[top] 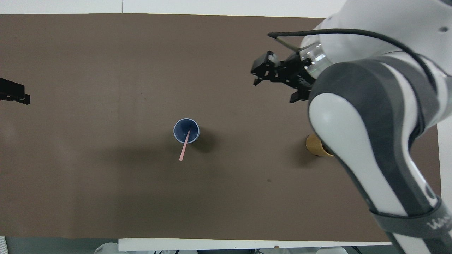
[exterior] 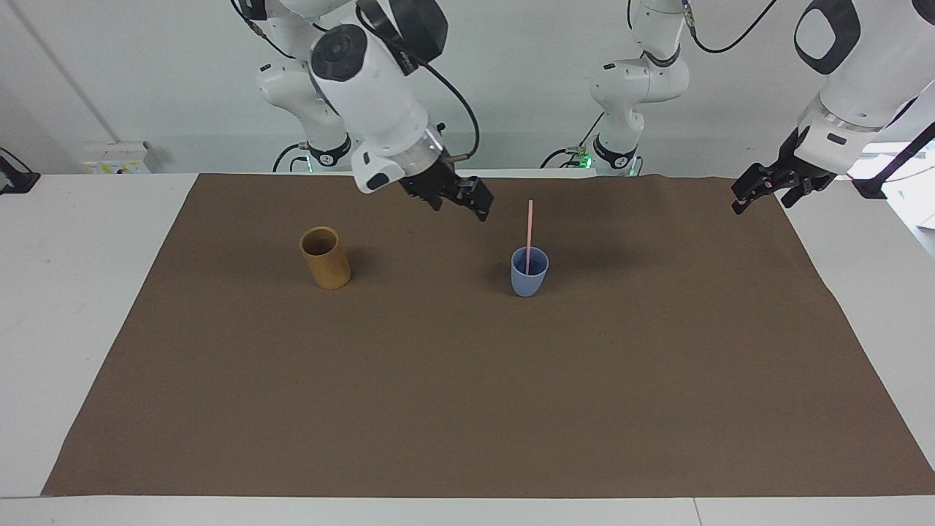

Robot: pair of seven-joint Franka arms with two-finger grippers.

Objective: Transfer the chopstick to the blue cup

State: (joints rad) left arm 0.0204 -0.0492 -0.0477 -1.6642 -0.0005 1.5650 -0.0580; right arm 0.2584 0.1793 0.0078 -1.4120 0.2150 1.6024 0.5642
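The pale pink chopstick [exterior: 529, 226] stands nearly upright in the blue cup [exterior: 529, 276] near the middle of the mat, its top end free. In the overhead view the chopstick [top: 183, 151] leans out over the rim of the cup [top: 180, 126]. My right gripper [exterior: 475, 203] is open and empty, raised over the mat between the cup and the tan holder; it also shows in the overhead view [top: 261, 72]. My left gripper [exterior: 756, 191] waits in the air over the mat's edge at the left arm's end, and shows at the edge of the overhead view [top: 14, 95].
A tan-brown cylindrical holder [exterior: 325, 259] stands empty toward the right arm's end of the table; in the overhead view the holder [top: 315, 146] is partly covered by the right arm. A brown mat [exterior: 467, 402] covers most of the white table.
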